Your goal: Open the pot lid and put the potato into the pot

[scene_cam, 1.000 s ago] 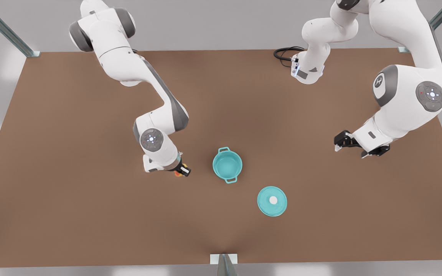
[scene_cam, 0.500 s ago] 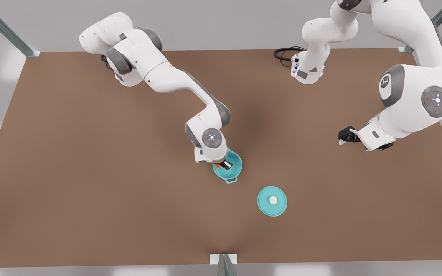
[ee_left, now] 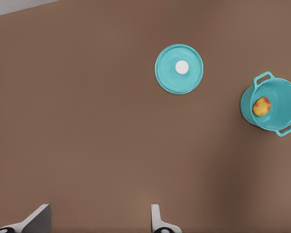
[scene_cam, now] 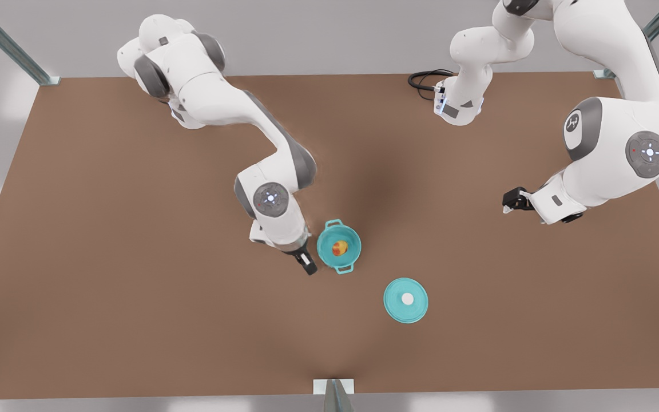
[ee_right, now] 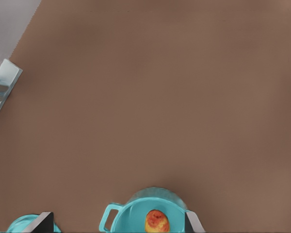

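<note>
The teal pot (scene_cam: 324, 247) stands uncovered mid-table with the potato (scene_cam: 339, 248) lying inside it. The pot lid (scene_cam: 405, 300) lies flat on the table, knob up, apart from the pot toward the front view's lower right. My right gripper (scene_cam: 305, 263) hangs just beside the pot on the front view's left, open and holding nothing; its wrist view has the pot (ee_right: 131, 213) and potato (ee_right: 156, 221) between its fingertips (ee_right: 194, 223). My left gripper (scene_cam: 513, 201) waits open far off at the front view's right, looking at the lid (ee_left: 172, 77), pot (ee_left: 286, 97) and potato (ee_left: 261, 106).
The brown table (scene_cam: 135, 286) reaches metal frame posts at its corners, and a bracket (scene_cam: 333, 387) sits at the near edge. A black cable (scene_cam: 424, 79) lies by the base of the arm at the back right.
The right gripper carried the potato from the front view's left over the pot, let it go inside, and pulled back to the pot's side. The left arm barely shifted.
</note>
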You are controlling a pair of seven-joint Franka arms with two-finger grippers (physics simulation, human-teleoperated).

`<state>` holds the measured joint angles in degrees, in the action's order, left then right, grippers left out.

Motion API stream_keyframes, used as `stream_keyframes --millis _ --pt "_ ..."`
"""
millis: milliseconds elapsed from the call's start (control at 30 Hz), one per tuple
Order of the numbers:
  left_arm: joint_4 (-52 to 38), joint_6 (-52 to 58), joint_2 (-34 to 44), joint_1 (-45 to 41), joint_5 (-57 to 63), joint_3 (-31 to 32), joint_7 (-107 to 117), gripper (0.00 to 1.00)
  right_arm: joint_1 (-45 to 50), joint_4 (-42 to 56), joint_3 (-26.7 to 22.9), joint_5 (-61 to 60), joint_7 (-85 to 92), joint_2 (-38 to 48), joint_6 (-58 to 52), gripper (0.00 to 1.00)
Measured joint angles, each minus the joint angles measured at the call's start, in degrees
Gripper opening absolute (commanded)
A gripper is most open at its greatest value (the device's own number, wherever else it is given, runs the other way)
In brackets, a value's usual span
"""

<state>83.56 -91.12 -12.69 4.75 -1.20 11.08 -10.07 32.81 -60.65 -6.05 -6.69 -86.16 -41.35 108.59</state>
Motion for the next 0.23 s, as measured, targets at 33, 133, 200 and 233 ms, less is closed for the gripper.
stream_keyframes --millis 33,133,200,233 --pt "0.0 0.0 0.0 0.0 0.0 0.0 0.0 1.00 -4.7 -5.1 -0.2 0.4 1.6 5.2 -2.4 1.00" --pt "0.0 0.1 0.0 0.0 0.0 0.0 0.0 1.00 -18.5 -22.2 -0.4 2.5 9.9 19.3 -7.3 1.00" --pt "0.0 0.1 0.0 0.0 -0.1 0.0 0.0 1.00 -25.7 -26.9 -0.4 3.9 16.7 24.5 -9.6 1.00" --pt "0.0 0.2 0.0 0.0 -0.2 0.0 0.0 1.00 -27.7 -27.8 -0.4 4.4 19.9 25.7 -10.5 1.00"
